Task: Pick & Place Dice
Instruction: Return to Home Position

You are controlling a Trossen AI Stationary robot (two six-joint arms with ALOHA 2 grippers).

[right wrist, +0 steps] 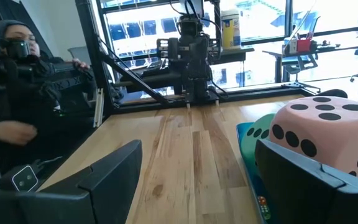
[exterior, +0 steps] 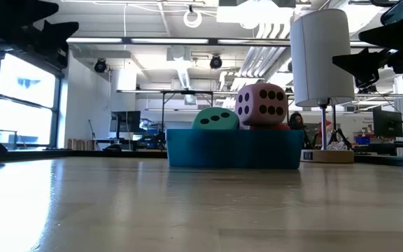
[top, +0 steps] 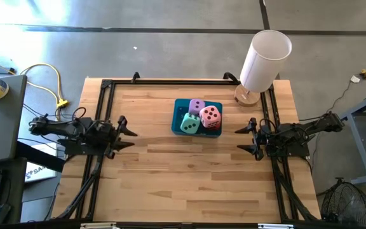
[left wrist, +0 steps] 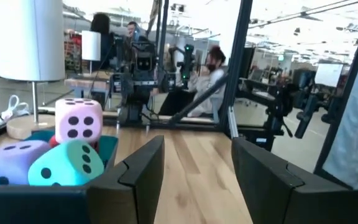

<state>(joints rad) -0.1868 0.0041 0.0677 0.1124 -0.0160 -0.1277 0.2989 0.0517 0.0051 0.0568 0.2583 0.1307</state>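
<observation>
Bare wooden table point(exterior: 187, 210) fills the low view's foreground. Beyond it, toward the table's far side, the teal tray point(top: 216, 104) holds all four dice. The pink die point(top: 210, 116) sits highest, resting on the red die point(top: 216, 126), with the mint die point(top: 190, 124) and the lilac die point(top: 197, 106) just beside them. The left gripper point(top: 134, 138) and right gripper point(top: 237, 140) hover well apart from the tray, one on each side, both pointing toward it with fingers spread and empty. A white cylindrical lamp point(top: 265, 60) stands near the far right corner.
</observation>
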